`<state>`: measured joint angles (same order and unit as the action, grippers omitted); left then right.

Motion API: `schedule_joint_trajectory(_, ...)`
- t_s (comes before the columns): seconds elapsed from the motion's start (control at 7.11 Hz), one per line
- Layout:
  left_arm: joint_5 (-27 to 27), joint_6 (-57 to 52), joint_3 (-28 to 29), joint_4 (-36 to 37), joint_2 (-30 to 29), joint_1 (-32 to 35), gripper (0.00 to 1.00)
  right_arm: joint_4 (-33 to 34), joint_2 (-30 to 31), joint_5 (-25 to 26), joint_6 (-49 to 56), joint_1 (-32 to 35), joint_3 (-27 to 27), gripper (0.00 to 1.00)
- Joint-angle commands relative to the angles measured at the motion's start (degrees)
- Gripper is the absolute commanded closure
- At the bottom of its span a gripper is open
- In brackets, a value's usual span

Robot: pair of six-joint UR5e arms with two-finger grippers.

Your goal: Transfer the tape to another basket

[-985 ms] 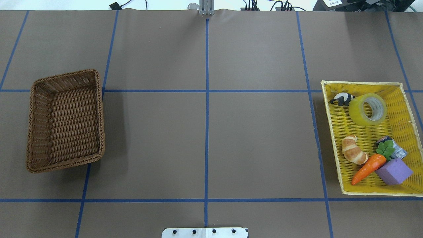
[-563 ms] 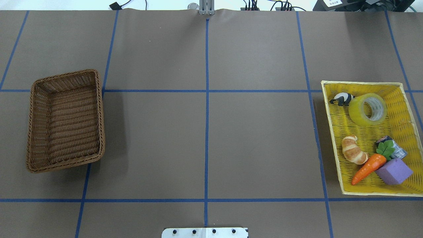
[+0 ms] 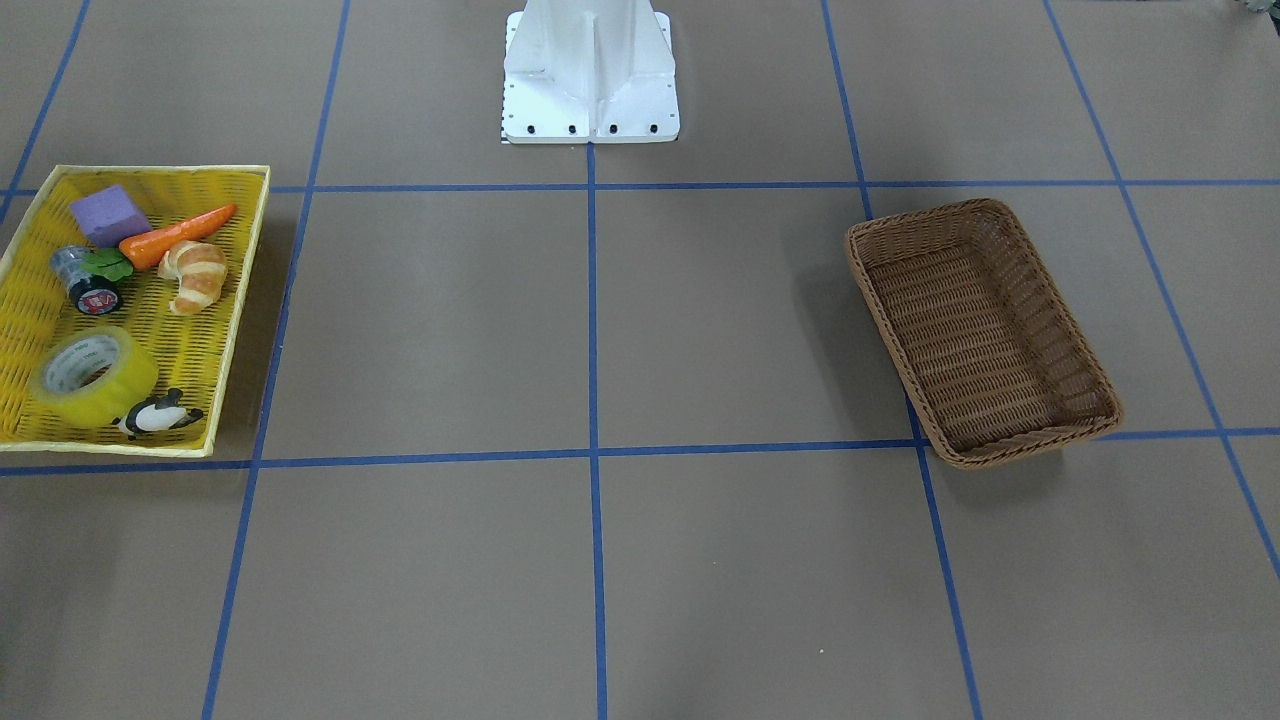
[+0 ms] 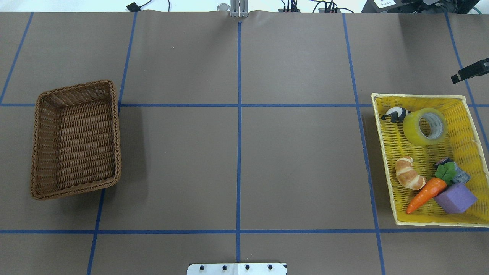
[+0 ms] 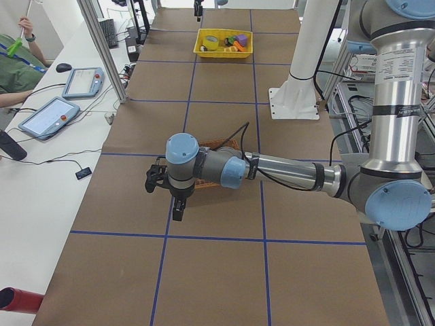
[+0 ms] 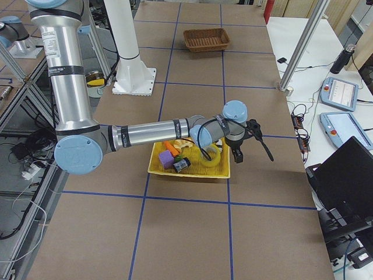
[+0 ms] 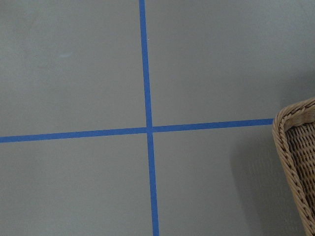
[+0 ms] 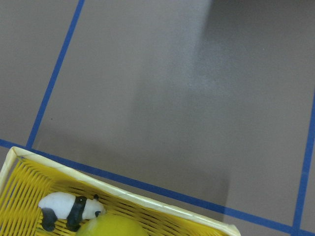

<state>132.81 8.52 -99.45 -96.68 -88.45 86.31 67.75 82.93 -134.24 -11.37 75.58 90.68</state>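
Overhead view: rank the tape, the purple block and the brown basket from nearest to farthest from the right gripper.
1. tape, at the far end of the yellow tray, closest to the right gripper.
2. purple block, in the tray's near corner.
3. basket, far off on the view's left side.

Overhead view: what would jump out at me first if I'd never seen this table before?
The bright yellow tray on the right grabs the eye. It is crowded with a big yellow-green tape roll, a toy panda, a croissant, an orange carrot and a purple block. Far across on the left sits a deep brown wicker basket with nothing in it.
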Motion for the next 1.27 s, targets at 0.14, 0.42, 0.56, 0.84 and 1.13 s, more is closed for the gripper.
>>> schedule_joint_trajectory(0.14, 0.0, 0.0, 0.0, -0.1, 0.0, 0.0, 0.01, -0.6, 2.6, -0.3, 9.3, -4.8, -0.6, 0.00)
schedule_joint_trajectory(0.42, 0.0, 0.0, 0.1, -0.1, 0.1, 0.0, 0.01, -0.6, 3.0, -0.1, 9.4, -8.6, -0.8, 0.00)
schedule_joint_trajectory(0.56, 0.0, 0.0, 0.1, -0.1, 0.1, 0.0, 0.01, -0.5, 3.1, 0.3, 9.4, -10.0, -1.3, 0.00)
schedule_joint_trajectory(0.84, 0.0, 0.0, 0.0, -0.1, 0.1, 0.0, 0.01, -0.3, 3.3, 1.3, 9.7, -11.6, -2.3, 0.00)
schedule_joint_trajectory(1.13, 0.0, 0.0, 0.1, -0.1, 0.1, 0.0, 0.01, -0.3, 3.6, 1.3, 9.9, -11.9, -3.9, 0.00)
